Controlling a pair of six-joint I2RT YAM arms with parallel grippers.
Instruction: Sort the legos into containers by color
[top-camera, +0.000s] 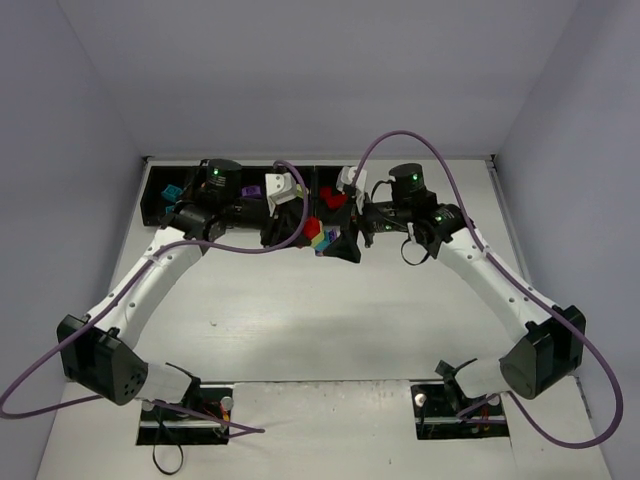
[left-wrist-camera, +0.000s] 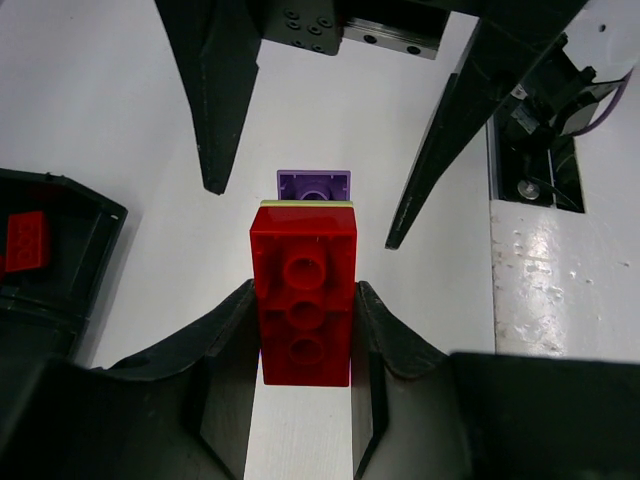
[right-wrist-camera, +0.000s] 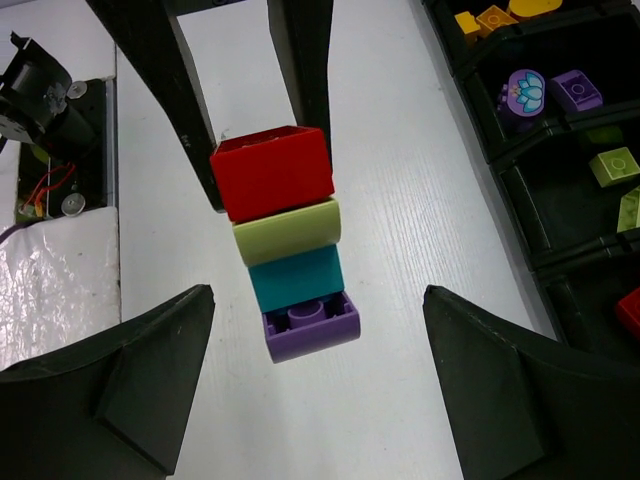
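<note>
Left gripper (left-wrist-camera: 305, 295): fingers pressed in on the red brick (right-wrist-camera: 272, 172) from both sides, a firm pinch. That brick heads a stack (right-wrist-camera: 287, 250) of four joined in line: red, then a lime brick (right-wrist-camera: 287, 232), a teal brick (right-wrist-camera: 297, 278), and a purple brick (right-wrist-camera: 312, 325) at the far end, pointing toward my other arm. Right gripper (right-wrist-camera: 318, 300): fingers spread wide, one on each side of the purple end, touching neither it nor the rest of the stack. I hold the stack over the white table (right-wrist-camera: 420, 250), just in front of the containers (top-camera: 155, 190) near the middle of the row, and outside every bin. The bins hold sorted legos: orange pieces (right-wrist-camera: 480, 20), purple pieces (right-wrist-camera: 575, 90), lime pieces (right-wrist-camera: 613, 165), a red piece (left-wrist-camera: 25, 243), and a teal piece (top-camera: 173, 192) in the leftmost bin.
</note>
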